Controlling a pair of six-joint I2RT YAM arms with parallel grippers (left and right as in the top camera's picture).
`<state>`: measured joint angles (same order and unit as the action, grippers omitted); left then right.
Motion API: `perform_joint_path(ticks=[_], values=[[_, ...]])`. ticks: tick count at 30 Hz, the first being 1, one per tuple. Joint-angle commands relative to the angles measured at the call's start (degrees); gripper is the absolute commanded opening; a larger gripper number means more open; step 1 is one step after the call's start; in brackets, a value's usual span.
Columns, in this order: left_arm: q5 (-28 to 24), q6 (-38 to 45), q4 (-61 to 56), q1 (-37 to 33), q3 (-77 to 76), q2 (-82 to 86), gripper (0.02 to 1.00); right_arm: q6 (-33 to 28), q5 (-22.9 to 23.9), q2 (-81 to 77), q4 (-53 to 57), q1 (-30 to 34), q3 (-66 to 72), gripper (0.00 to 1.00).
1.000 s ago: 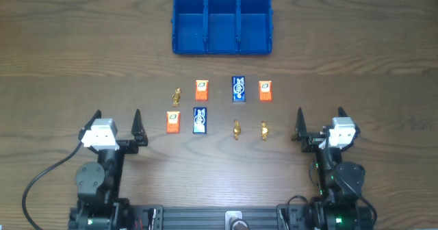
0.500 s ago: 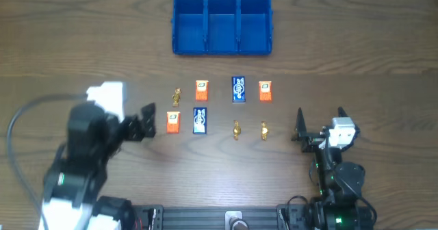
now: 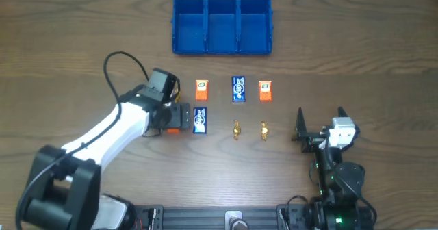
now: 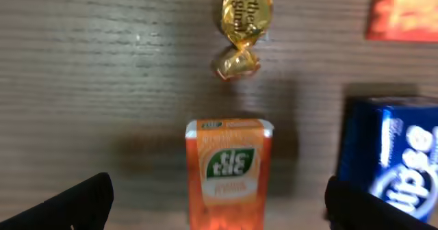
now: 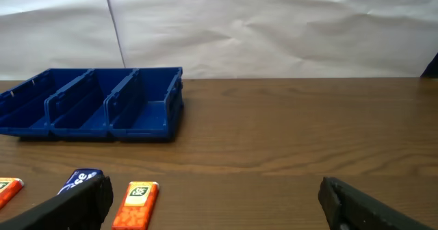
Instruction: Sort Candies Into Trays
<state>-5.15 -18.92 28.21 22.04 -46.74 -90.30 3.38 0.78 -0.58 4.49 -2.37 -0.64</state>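
left gripper [image 4: 217,211] hovers spread wide over the orange box [image 4: 229,165].

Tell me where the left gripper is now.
In the top view the left gripper is left of the middle, at the near row's orange box; a blue box and a gold candy lie close by.

Blue box [image 4: 390,158] crowds one side of the orange box [image 4: 229,172]; bare table [image 4: 82,86] flanks the other
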Motion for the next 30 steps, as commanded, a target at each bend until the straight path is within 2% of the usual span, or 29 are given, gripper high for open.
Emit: perform_joint_path(ticks=[1,8,11,18,20,24,26,30], values=[[2.69,-1.07,-0.90,0.76,-0.74,-2.49,0.943,-0.68,-0.48,0.42,0.22,0.20,0.20,0.998],[5.62,-1.31,-0.81,2.93,-2.78,-6.08,0.825,-0.66,-0.50,0.42,0.22,0.20,0.20,0.998],[6.01,-1.90,-0.61,2.97,-2.80,-6.82,0.658,-0.68,-0.48,0.42,0.22,0.20,0.20,0.998],[6.19,-2.58,-0.59,3.13,-2.80,-6.93,0.397,-0.66,-0.48,0.42,0.22,0.20,0.20,0.998],[6.19,-2.99,-0.59,3.13,-2.91,-6.93,0.362,-0.66,-0.48,0.42,0.22,0.20,0.20,0.998],[6.71,-4.72,1.66,3.13,-6.56,-4.81,0.356,-0.68,-0.48,0.42,0.22,0.20,0.20,0.998],[9.14,-5.77,6.12,3.26,-12.17,-3.28,0.351,-0.68,-0.48,0.42,0.22,0.20,0.20,0.998],[15.47,-5.49,16.74,3.06,-34.14,-5.73,0.340,-0.68,-0.48,0.42,0.22,0.20,0.20,0.998]])
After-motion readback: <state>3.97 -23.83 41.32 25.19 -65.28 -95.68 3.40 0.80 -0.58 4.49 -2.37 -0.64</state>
